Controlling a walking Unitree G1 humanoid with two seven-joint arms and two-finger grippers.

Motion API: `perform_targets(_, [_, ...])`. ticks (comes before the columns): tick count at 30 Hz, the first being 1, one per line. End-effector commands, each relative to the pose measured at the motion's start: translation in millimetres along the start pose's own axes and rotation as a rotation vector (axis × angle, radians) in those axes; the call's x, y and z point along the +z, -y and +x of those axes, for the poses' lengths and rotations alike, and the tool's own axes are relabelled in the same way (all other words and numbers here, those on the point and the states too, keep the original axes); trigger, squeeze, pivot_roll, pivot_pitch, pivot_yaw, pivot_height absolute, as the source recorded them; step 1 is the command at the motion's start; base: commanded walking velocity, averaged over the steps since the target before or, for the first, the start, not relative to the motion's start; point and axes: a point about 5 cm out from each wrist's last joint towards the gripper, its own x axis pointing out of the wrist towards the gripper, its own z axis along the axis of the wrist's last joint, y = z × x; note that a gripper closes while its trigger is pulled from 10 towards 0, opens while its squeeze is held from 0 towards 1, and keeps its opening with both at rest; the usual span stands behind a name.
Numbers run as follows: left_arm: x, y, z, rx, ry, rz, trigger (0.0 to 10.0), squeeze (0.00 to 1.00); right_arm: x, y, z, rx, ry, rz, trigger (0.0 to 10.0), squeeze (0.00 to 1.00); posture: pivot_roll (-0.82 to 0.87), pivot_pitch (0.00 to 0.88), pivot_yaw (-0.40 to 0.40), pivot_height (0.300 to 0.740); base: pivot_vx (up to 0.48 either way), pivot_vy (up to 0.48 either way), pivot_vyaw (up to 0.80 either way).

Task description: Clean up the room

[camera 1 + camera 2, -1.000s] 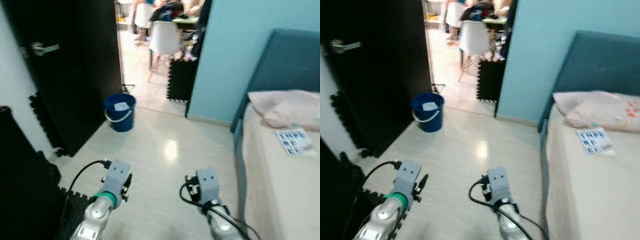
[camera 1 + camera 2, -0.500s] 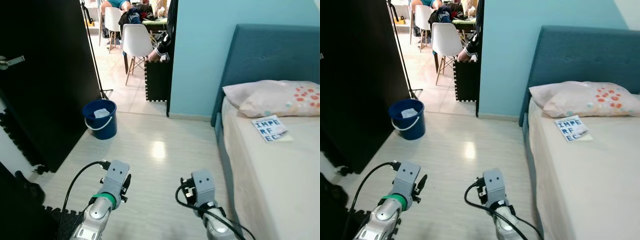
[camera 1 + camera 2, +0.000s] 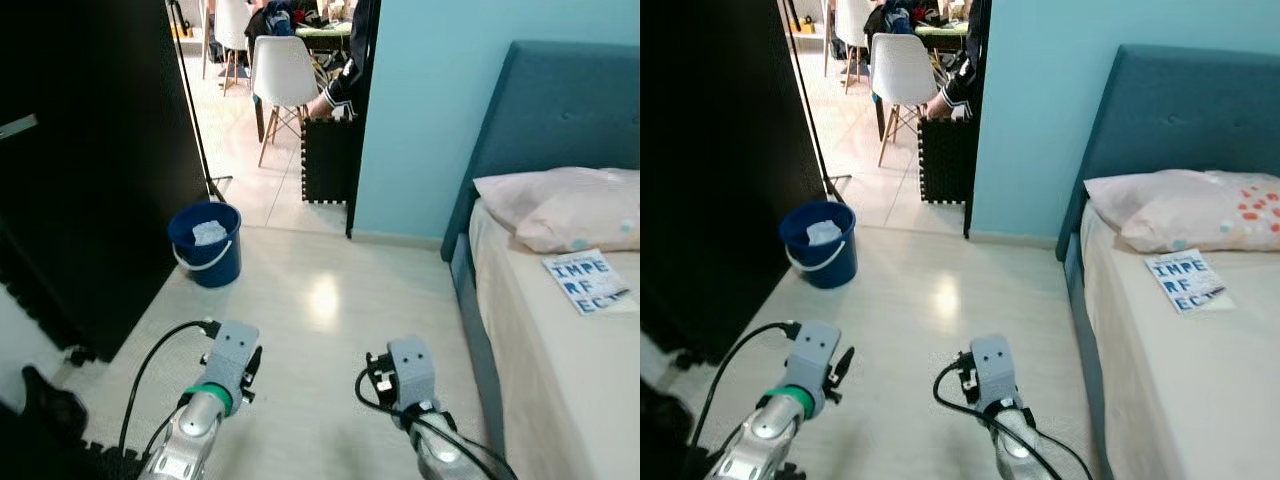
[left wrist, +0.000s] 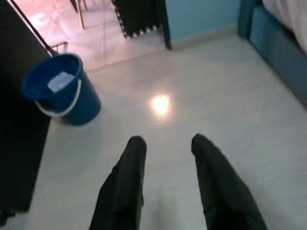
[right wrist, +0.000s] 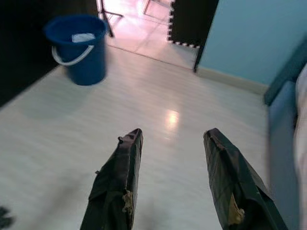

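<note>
A blue bucket (image 3: pixel 207 243) with a white handle and crumpled paper inside stands on the pale floor near the black open door. A white booklet (image 3: pixel 587 282) with dark letters lies on the bed below a pink pillow (image 3: pixel 563 205). Both arms are held low in front of me over bare floor. My left gripper (image 4: pixel 165 143) is open and holds nothing, with the bucket (image 4: pixel 61 89) some way ahead of it. My right gripper (image 5: pixel 173 138) is open and holds nothing, the bucket (image 5: pixel 77 47) also ahead of it.
A bed (image 3: pixel 560 370) with a teal headboard (image 3: pixel 560 110) fills the right side. The black door (image 3: pixel 90 160) stands open on the left. Black foam mats (image 3: pixel 330 160) lean at the doorway. White chairs (image 3: pixel 283 75) and a seated person lie beyond it.
The whole picture has swung a little to the right since half a second ago, so the camera turned. Both arms keep their pose and the grippers stay open.
</note>
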Motion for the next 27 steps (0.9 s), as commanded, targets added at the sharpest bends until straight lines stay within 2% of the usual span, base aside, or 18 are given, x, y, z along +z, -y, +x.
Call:
perform_targets(1, [-13.0, -5.8, -6.3, 0.014, -0.042, 0.006, 10.0, 0.00, -0.5, -5.0, 0.1, 0.010, -0.003, 0.004, 10.0, 0.00, -0.10, 0.000, 0.090, 0.740, 0.450, 0.000, 0.00])
perform_targets(4, [-13.1, -5.8, -6.3, 0.013, -0.043, 0.006, 10.0, 0.00, -0.6, -4.9, 0.2, 0.009, -0.004, 0.005, 10.0, 0.00, -0.10, 0.000, 0.090, 0.740, 0.442, 0.000, -0.70])
perform_targets(27, [-12.7, 1.1, -6.1, -0.033, -0.054, -0.021, 10.0, 0.00, -0.6, -4.3, 1.3, 0.011, -0.012, 0.005, 10.0, 0.00, -0.10, 0.000, 0.088, 0.740, 0.000, 0.000, -0.79])
